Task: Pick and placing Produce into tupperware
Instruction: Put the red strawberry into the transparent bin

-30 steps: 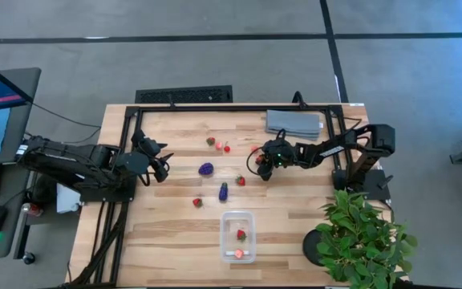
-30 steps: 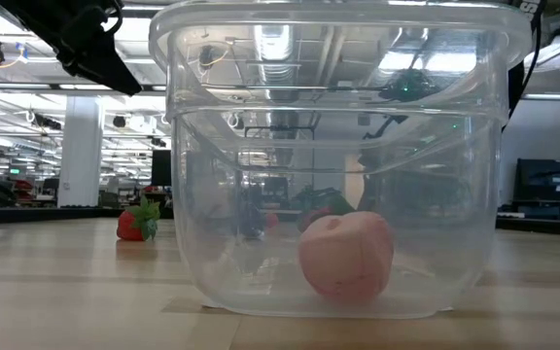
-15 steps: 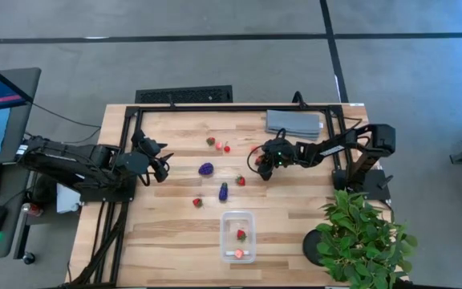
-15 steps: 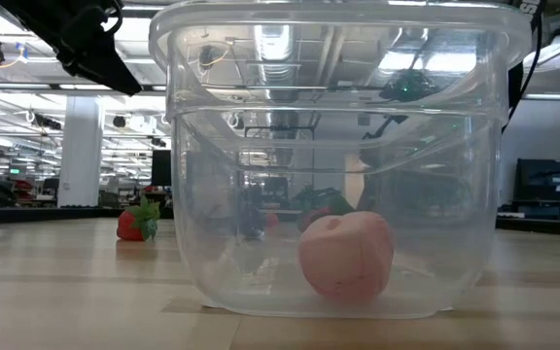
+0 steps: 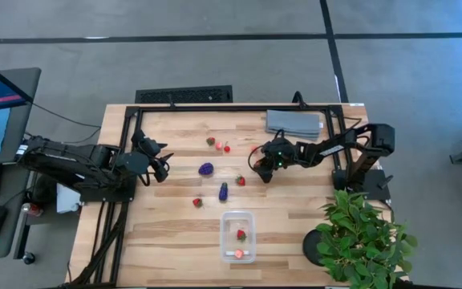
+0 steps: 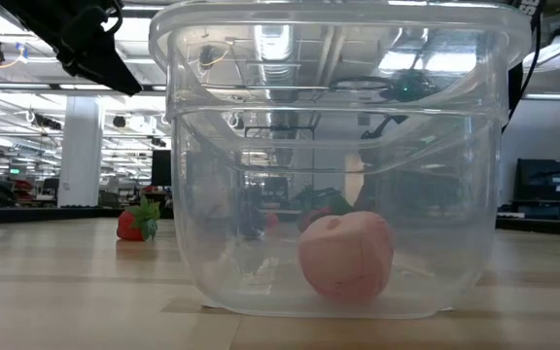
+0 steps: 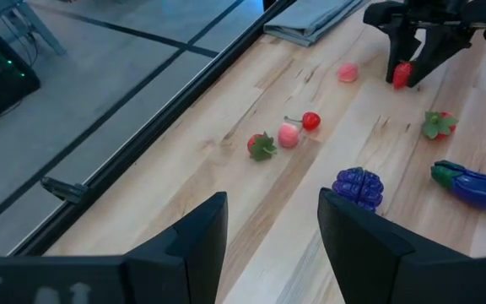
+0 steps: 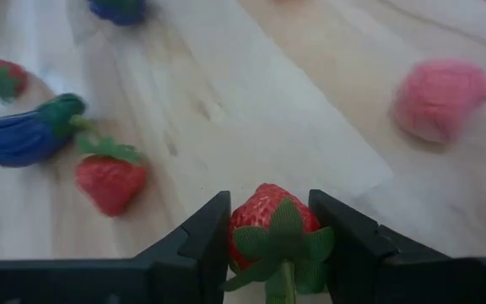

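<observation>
My right gripper (image 5: 261, 170) is over the table's middle, shut on a red strawberry (image 8: 272, 221), which also shows in the left wrist view (image 7: 402, 74). My left gripper (image 5: 164, 165) is open and empty at the left, over bare wood. The clear tupperware (image 5: 238, 235) stands near the front edge and holds a strawberry (image 5: 241, 234) and a pink piece (image 6: 346, 255). Loose on the wood lie a roundish purple piece (image 5: 206, 168), an elongated purple piece (image 5: 223, 191), strawberries (image 5: 240, 181) (image 5: 197, 202) (image 5: 211, 141) and a pink piece (image 5: 255, 148). My right gripper pinches the strawberry's two sides (image 8: 241, 221) between its two fingers (image 8: 205, 241), the green leafy cap (image 8: 281, 245) facing the wrist. The fingers come from above, pointing down. Whether the strawberry is clear of the wood, I cannot tell.
A folded grey cloth (image 5: 293, 122) lies at the far right. A green potted plant (image 5: 363, 233) stands at the front right corner. A black frame (image 5: 215, 107) runs along the table's far and side edges. A strawberry (image 6: 136, 224) lies left of the tupperware in the low view.
My right gripper, still shut on the strawberry, has shifted slightly over the table's middle. Nothing else has moved.
</observation>
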Motion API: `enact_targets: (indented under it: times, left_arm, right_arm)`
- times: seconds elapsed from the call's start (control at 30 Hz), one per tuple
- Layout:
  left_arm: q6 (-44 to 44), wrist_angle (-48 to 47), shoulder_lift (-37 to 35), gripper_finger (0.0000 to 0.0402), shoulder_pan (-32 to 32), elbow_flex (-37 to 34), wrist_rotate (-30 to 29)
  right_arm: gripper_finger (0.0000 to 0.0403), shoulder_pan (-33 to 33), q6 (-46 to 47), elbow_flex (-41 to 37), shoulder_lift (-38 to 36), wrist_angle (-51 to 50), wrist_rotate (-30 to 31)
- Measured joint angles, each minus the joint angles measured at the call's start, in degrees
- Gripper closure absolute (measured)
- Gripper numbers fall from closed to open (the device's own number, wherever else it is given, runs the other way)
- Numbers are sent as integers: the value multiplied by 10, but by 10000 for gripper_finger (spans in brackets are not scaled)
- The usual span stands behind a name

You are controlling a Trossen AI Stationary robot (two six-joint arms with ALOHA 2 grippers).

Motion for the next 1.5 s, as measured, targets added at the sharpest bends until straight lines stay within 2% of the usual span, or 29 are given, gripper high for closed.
enact_targets:
  times: [0.97,1.5]
  left_arm:
    - [-6,0,0,225,0,0,0]
    - [-6,6,0,225,0,0,0]
  right_arm:
    - [233,-10,56,4,-1,115,-73]
    - [229,-10,61,81,-1,115,-175]
